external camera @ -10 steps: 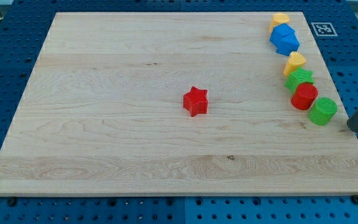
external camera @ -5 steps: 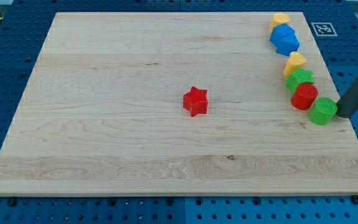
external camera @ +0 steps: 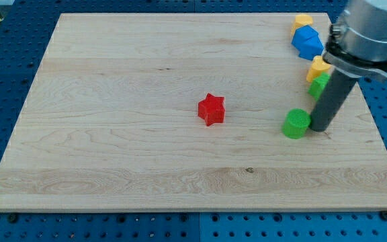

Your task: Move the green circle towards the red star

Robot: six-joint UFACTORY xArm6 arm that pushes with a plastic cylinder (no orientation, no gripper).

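Note:
The green circle point(external camera: 295, 124) lies on the wooden board point(external camera: 146, 154), right of centre. The red star point(external camera: 211, 109) sits near the board's middle, to the circle's left and slightly higher. My tip point(external camera: 319, 128) touches the circle's right side. The rod rises up and to the right from there.
Near the board's right edge a column of blocks stands: a yellow block point(external camera: 304, 20) at the top, two blue blocks point(external camera: 307, 42), another yellow block point(external camera: 317, 67) and a green block point(external camera: 318, 84), the last two partly hidden by the rod. A fiducial tag sits off the board's top right corner, hidden by the arm.
My tip has swept left from the board's right edge and pushed the green circle left, toward the red star. The arm now hides the red block that was in the column.

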